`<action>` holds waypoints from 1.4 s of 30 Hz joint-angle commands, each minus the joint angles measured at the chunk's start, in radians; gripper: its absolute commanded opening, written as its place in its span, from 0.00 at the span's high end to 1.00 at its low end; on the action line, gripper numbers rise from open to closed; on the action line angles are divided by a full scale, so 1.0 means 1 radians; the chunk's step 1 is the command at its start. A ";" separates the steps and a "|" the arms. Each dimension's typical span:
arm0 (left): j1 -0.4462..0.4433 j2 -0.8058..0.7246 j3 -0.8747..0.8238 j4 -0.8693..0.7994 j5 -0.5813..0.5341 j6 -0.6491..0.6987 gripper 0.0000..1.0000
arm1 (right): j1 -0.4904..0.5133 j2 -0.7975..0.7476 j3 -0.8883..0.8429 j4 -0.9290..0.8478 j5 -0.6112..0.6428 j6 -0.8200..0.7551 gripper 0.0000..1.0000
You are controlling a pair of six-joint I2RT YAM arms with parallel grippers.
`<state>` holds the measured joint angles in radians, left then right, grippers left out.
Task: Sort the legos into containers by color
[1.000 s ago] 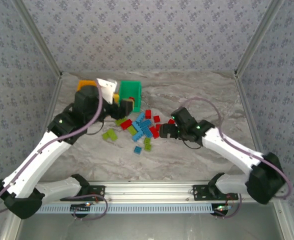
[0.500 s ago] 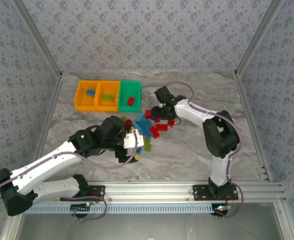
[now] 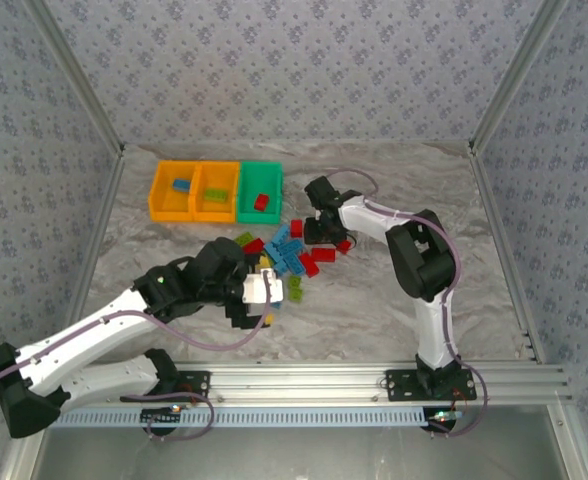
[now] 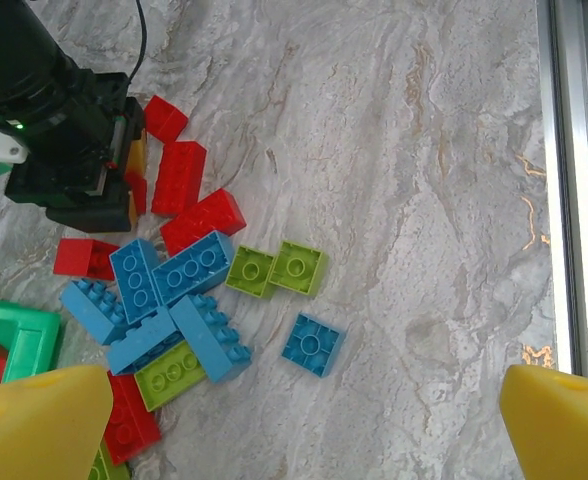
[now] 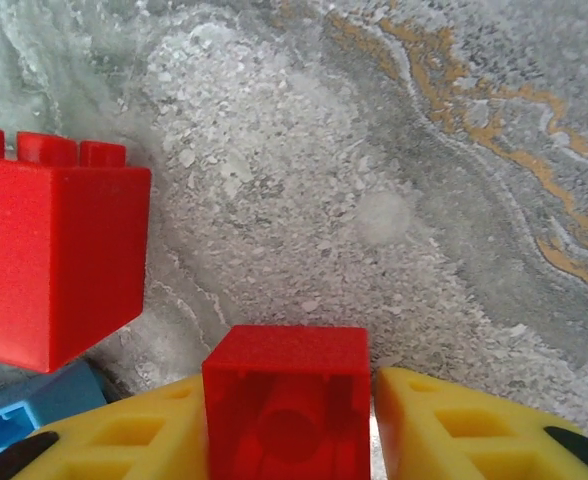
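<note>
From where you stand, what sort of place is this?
Probably a robotics lab test cell: two white robot arms bolted to an aluminium rail, patterned walls boxing in a marble-look table, and lego bricks beside three small bins.

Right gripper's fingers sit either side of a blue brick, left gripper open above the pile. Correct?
No, that brick is red, not blue; the right wrist view shows it between the right gripper's fingers. The left gripper is open above the pile, as stated.
</note>
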<state>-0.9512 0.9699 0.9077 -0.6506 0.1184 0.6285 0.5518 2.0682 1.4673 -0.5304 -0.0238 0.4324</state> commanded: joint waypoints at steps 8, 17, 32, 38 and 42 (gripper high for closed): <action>-0.004 -0.041 -0.005 0.020 -0.035 0.018 0.01 | 0.047 -0.232 -0.036 0.025 0.031 -0.028 0.76; 0.013 -0.138 -0.045 0.205 -0.351 -0.058 0.01 | 0.158 -0.127 0.200 0.183 -0.073 -0.059 0.72; 0.105 -0.189 -0.103 0.318 -0.422 -0.059 0.01 | 0.155 0.380 0.876 -0.060 0.082 -0.099 0.49; 0.130 -0.172 -0.100 0.352 -0.468 -0.145 0.01 | 0.150 0.264 0.840 -0.114 0.068 -0.111 0.48; 0.217 -0.117 -0.035 0.319 -0.512 -0.298 0.01 | 0.161 0.069 0.683 -0.088 0.003 -0.132 0.46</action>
<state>-0.7883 0.8253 0.8047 -0.3386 -0.3462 0.4698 0.7048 2.3131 2.2162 -0.6029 0.0242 0.3344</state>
